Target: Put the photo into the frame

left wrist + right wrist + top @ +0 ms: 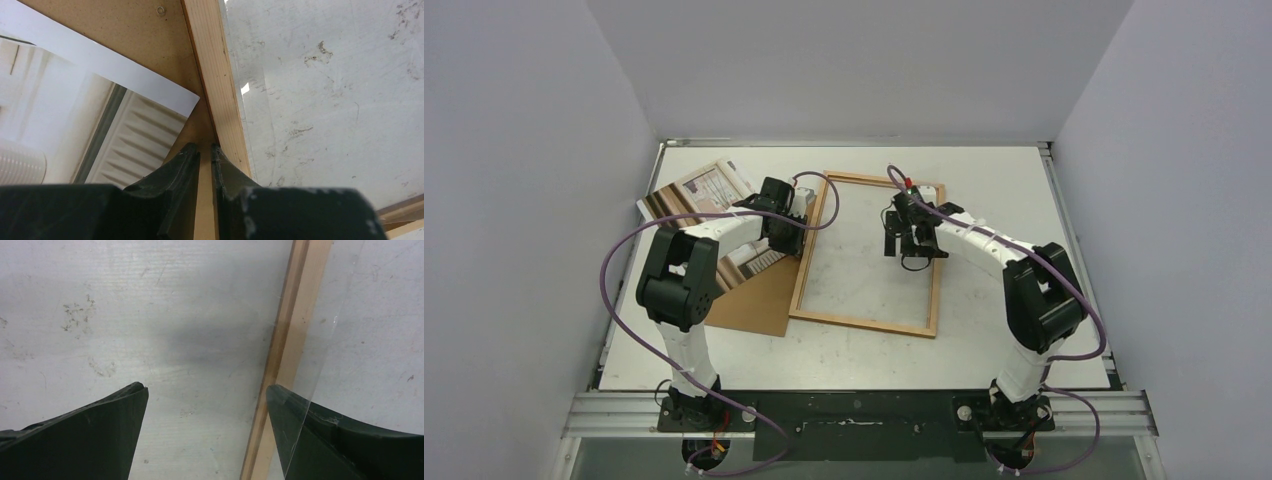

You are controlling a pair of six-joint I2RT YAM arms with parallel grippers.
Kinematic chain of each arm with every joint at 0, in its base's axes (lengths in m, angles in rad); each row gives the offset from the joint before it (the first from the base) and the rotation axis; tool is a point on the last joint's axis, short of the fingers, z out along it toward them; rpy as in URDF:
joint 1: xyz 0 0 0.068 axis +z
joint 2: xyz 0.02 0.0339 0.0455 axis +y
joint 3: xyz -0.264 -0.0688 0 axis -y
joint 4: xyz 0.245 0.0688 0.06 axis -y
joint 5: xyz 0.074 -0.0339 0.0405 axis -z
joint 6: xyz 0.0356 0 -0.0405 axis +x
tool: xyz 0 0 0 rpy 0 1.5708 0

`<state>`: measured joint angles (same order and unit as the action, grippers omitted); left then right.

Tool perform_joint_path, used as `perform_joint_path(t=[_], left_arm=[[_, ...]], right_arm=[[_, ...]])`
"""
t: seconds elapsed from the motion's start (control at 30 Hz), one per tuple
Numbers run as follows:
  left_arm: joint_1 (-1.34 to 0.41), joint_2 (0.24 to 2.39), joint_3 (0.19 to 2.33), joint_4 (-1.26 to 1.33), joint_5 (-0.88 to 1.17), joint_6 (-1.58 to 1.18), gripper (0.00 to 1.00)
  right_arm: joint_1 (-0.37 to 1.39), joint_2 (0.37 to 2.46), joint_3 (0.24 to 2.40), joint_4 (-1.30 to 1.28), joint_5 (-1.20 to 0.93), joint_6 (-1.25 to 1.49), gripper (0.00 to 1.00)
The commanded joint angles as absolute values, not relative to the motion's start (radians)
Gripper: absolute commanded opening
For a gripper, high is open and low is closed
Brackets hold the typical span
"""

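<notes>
photo still outside the frame, lying on the backing sheet to its left

the rectangular paper print with beige and brown bands and a white border point(699, 195) point(140, 130) rests on the plain brown fibreboard sheet point(759, 300) point(125, 25), one corner just beside the left rail of the thin orange-brown wooden frame point(864, 322) point(215, 75) point(290, 330). the left gripper point(789, 238) point(204, 150) sits at that rail with its jaws narrow; whether it pinches anything cannot be told. the right gripper point(909, 243) point(207, 390) hangs wide and empty inside the frame, near its right rail.
</notes>
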<state>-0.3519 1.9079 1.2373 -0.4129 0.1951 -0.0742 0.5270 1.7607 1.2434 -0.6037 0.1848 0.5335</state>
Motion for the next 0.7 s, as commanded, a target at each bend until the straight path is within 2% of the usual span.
perform_joint_path(t=[0.0, 0.13, 0.3, 0.4, 0.47, 0.6, 0.63, 0.67], left_arm=[[-0.364, 1.933, 1.227, -0.435, 0.233, -0.085, 0.14], [-0.364, 1.936, 1.228, -0.434, 0.235, -0.087, 0.14], [-0.364, 1.939, 1.224, -0.429, 0.233, -0.086, 0.13], [-0.364, 1.946, 1.224, -0.427, 0.235, -0.087, 0.13], [-0.364, 1.950, 1.227, -0.426, 0.236, -0.089, 0.12], [-0.363, 1.949, 1.230, -0.430, 0.238, -0.089, 0.12], [-0.362, 1.947, 1.229, -0.430, 0.238, -0.089, 0.12], [-0.361, 1.947, 1.228, -0.428, 0.238, -0.089, 0.12]], right_arm=[[0.509, 1.699, 1.212, -0.525, 0.118, 0.518, 0.90], [0.491, 1.670, 1.154, -0.429, -0.029, 0.562, 0.90], [0.451, 1.565, 1.102, -0.339, -0.163, 0.614, 0.97], [0.434, 1.511, 1.096, -0.295, -0.229, 0.634, 0.97], [0.426, 1.487, 1.093, -0.248, -0.271, 0.654, 0.84], [0.424, 1.447, 1.094, -0.184, -0.312, 0.695, 0.24], [0.425, 1.444, 1.106, -0.192, -0.311, 0.700, 0.14], [0.424, 1.444, 1.118, -0.202, -0.311, 0.700, 0.08]])
